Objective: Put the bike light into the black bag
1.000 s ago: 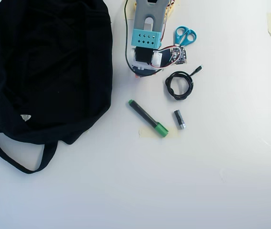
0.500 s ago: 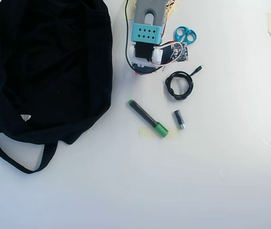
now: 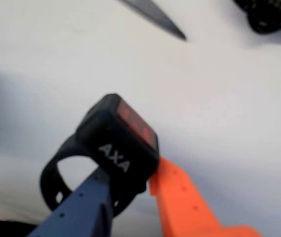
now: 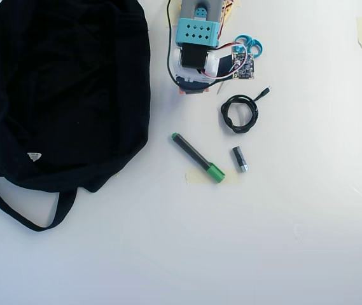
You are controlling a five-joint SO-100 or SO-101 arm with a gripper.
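In the wrist view my gripper is shut on the bike light, a small black block marked AXA with a red lens face and a ring strap at its left. A blue-grey finger and an orange finger pinch it above the white table. In the overhead view the arm stands at the top centre and hides the light and the fingers. The black bag lies floppy at the left of the overhead view, with a white tag and a long strap.
In the overhead view a coiled black cable, a green-tipped marker and a small grey-black cylinder lie right of the bag. Blue scissors handles sit by the arm. The cable and a dark pointed tip show in the wrist view.
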